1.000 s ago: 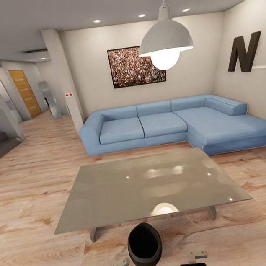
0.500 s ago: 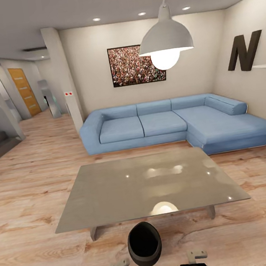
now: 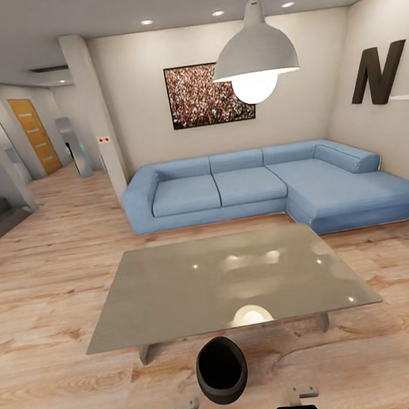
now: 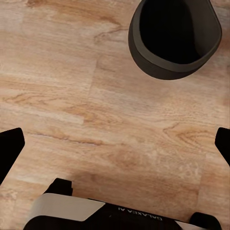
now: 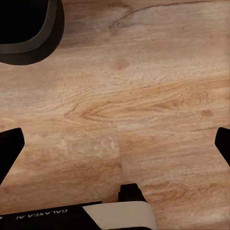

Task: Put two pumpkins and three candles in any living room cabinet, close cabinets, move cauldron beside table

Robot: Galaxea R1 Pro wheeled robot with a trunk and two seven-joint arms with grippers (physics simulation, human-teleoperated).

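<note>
So the cauldron [image 3: 222, 379] is sitting upright on the wood floor [image 3: 54, 382], just in front of the near edge of the low grey table [image 3: 228, 282], between the two arms at the bottom of the head view. Looks to me like the "next to a table" part is basically there already.

Left gripper [image 4: 115, 143] and right gripper [image 5: 115, 143] both hang over bare floor with the fingers spread wide, nothing in either one. The cauldron pokes into the corner of each wrist view, so it's close to both but not touching.

What could go wrong, in my opinion:
- The cauldron is right in front of the robot. If the base rolls forward or swings round carelessly, it could bump the pot and shove it under the tabletop or tip it over.
- An arm lifting up near the rim could clip it, since they sit that close.
- No pumpkins, candles or cabinet visible here, just the blue sofa [image 3: 260, 187] and a hanging lamp [image 3: 254, 61]. Can't tell if the cabinets are shut, so leaving that unchecked is a risk too.
</note>
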